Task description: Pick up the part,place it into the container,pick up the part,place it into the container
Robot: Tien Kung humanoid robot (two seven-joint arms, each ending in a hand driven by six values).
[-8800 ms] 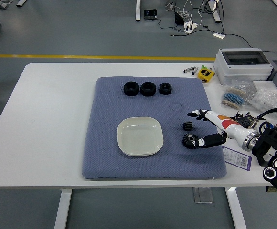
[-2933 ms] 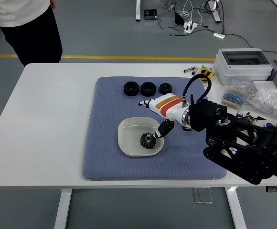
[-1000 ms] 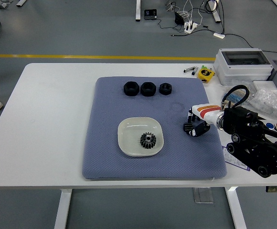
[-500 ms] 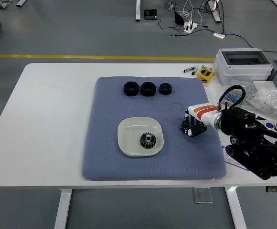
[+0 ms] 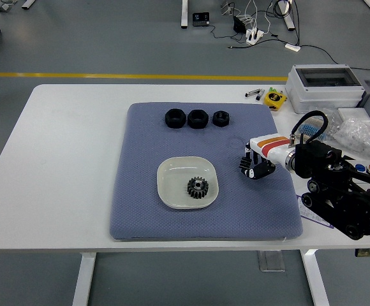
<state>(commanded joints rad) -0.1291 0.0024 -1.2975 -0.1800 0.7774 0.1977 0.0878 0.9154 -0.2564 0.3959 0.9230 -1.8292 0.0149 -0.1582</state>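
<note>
Gear point(image 5: 198, 187) sitting in dish point(image 5: 172, 172) | I'm closing right hand point(image 5: 254, 167) around, seemingly, second small part | placing remaining

We see a white table point(image 5: 64, 159) with a blue mat point(image 5: 147, 137) on it. On the mat sits a pale dish point(image 5: 172, 172), and a black gear point(image 5: 198, 187) lies inside the dish. Three black nuts point(image 5: 198, 118) stand in a row near the mat's far edge. The right hand point(image 5: 256, 164) reaches in from the right, and its fingers are curled around a small black part point(image 5: 246, 163), just right of the dish. Boxes and wires lie on the table's right side.
</note>
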